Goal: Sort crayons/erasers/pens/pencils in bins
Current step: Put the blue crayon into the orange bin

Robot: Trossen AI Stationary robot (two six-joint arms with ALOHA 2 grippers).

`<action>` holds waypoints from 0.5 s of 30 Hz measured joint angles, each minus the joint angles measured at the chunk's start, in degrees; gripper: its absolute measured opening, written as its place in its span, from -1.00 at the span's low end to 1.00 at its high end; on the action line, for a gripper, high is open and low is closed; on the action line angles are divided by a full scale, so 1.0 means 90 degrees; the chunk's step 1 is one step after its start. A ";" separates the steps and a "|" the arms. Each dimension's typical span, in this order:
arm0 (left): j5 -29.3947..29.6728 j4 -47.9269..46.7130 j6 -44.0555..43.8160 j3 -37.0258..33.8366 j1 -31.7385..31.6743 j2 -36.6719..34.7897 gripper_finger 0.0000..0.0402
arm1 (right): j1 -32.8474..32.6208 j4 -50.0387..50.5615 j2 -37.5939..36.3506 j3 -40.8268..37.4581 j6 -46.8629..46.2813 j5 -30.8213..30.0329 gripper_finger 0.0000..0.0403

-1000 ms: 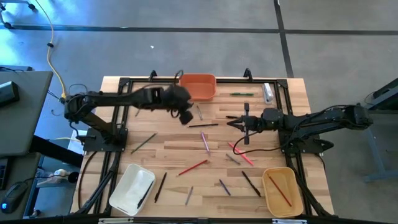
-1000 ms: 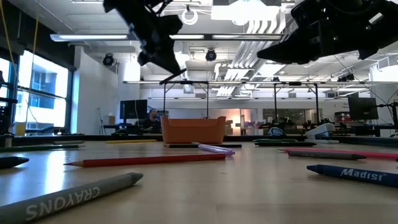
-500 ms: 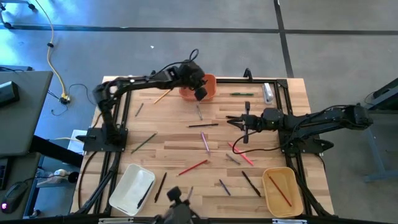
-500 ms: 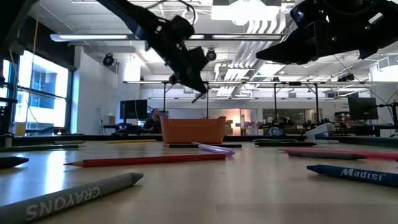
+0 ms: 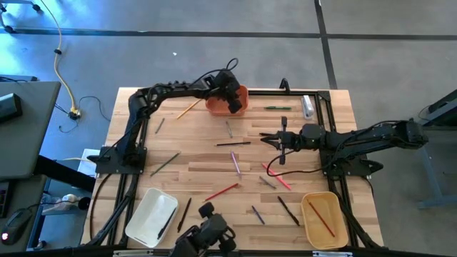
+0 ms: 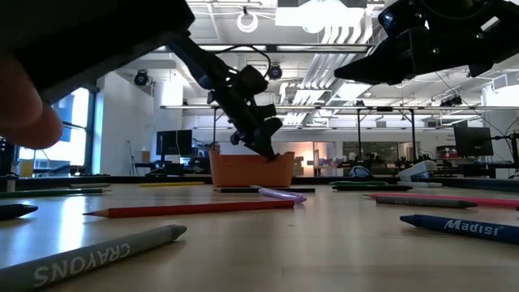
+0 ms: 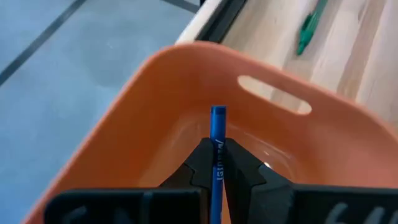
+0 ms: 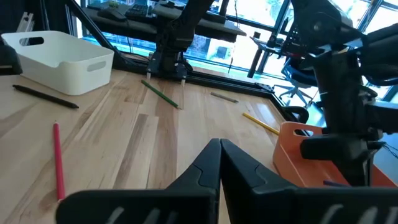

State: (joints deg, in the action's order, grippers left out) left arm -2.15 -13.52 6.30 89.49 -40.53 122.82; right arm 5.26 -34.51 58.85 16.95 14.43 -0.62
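My left gripper (image 5: 233, 104) hangs over the orange bin (image 5: 227, 93) at the table's far edge and is shut on a blue stick (image 7: 217, 127); in the low view the left gripper (image 6: 269, 148) dips to the orange bin's (image 6: 251, 170) rim. My right gripper (image 5: 275, 140) hovers mid-table, shut and empty, fingers together in its wrist view (image 8: 219, 149). Several sticks lie flat on the wood: pink (image 5: 235, 163), red (image 5: 221, 192), black (image 5: 233, 143), green (image 5: 277, 108). The white bin (image 5: 151, 216) and the tan bin (image 5: 323, 220) stand at the near corners. My left gripper pinches the blue stick between its two fingers, with the stick lying along them. Its free end (image 7: 217, 113) juts out past the fingertips. The fingers slant down from above. The stick is lifted clear, pointing into the orange bin's hollow (image 7: 186, 137).
A clear-and-white tube (image 5: 308, 106) lies near the far right corner. A dark object (image 5: 206, 237) reaches in at the near edge, and a person's finger (image 6: 24, 105) fills the low view's left. A grey crayon (image 6: 97, 251) and a red pencil (image 6: 190, 208) lie near that camera.
My left gripper has carried the blue stick from mid-table toward the far edge and come down to the orange bin's rim. The right arm has kept still. A dark object has come in over the near edge, along with a person's finger close to the low camera.
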 joint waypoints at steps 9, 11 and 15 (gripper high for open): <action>-0.0023 0.0034 0.0041 0.0002 0.0005 0.0020 -0.93 | 0.0000 0.0090 0.0000 0.0000 -0.0002 0.0000 -1.00; -0.0018 0.0034 0.0006 0.0002 0.0003 0.0020 -0.89 | 0.0000 0.0088 0.0000 0.0000 -0.0002 0.0000 -1.00; -0.0017 0.0039 -0.0004 0.0002 0.0005 0.0020 -0.80 | 0.0000 0.0090 0.0000 0.0000 0.0006 -0.0002 -1.00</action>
State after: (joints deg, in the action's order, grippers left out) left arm -2.31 -13.17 6.26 89.52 -40.49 123.00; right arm 5.26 -33.70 58.85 16.95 14.48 -0.64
